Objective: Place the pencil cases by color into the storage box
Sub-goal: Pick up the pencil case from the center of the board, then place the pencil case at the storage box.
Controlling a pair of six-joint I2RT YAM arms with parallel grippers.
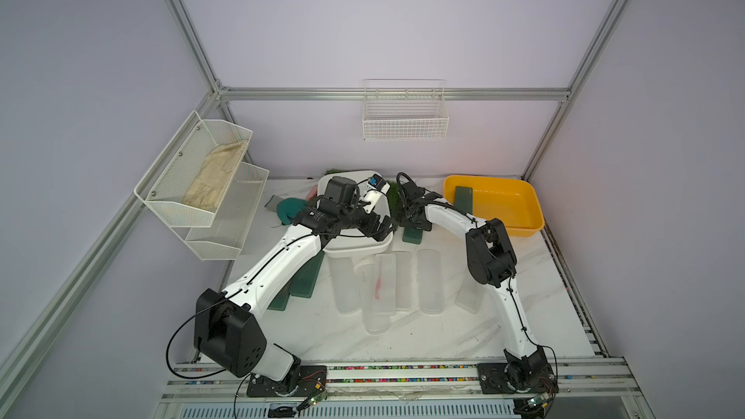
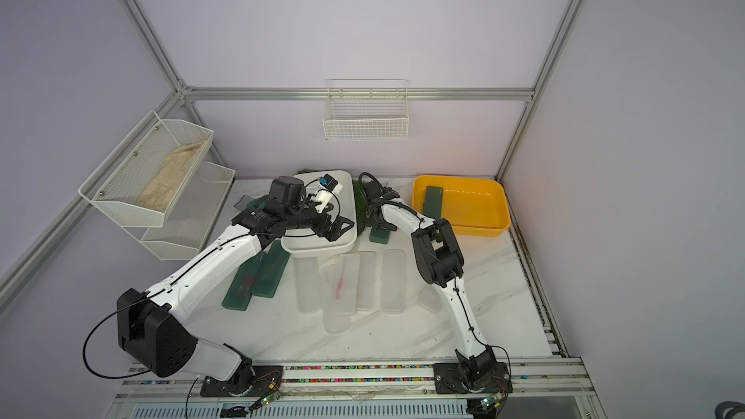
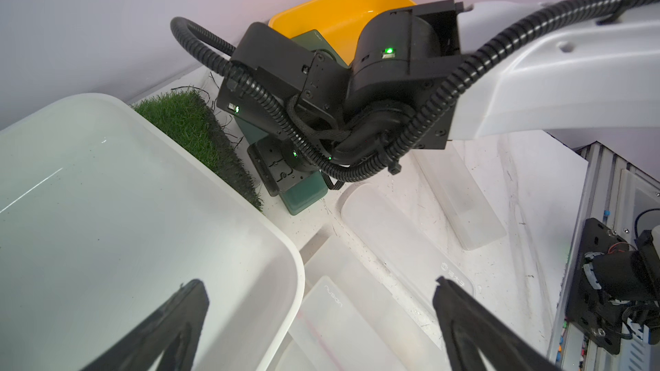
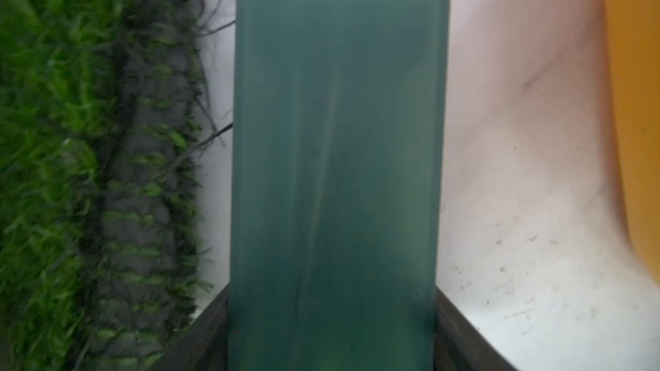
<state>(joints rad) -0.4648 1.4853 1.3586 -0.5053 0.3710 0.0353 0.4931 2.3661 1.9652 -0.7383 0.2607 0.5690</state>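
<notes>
Right gripper [image 4: 330, 301] clamps the long edges of a green case [image 4: 339, 137] on the worktop [image 1: 536, 276] near its back edge, in the narrow lane between mat [image 4: 71, 173] and yellow bin [image 4: 635, 66]. Left gripper [image 3: 316, 281] gapes wide over the white bin's [image 3: 143, 190] rim, with white cases [image 1: 429, 280] just beside it.

Soft, even light fills the enclosure, and shadows on the table [image 1: 403, 340] are faint and blurred at their edges. A warm pinkish glow tints the back wall [image 1: 479, 151] above the table's far right corner. The right wrist view is out of focus: the dark green pencil case [image 4: 339, 173] and the grass mat [image 4: 53, 137] look smeared. Thin glare streaks cross the white bin [image 3: 107, 190].
</notes>
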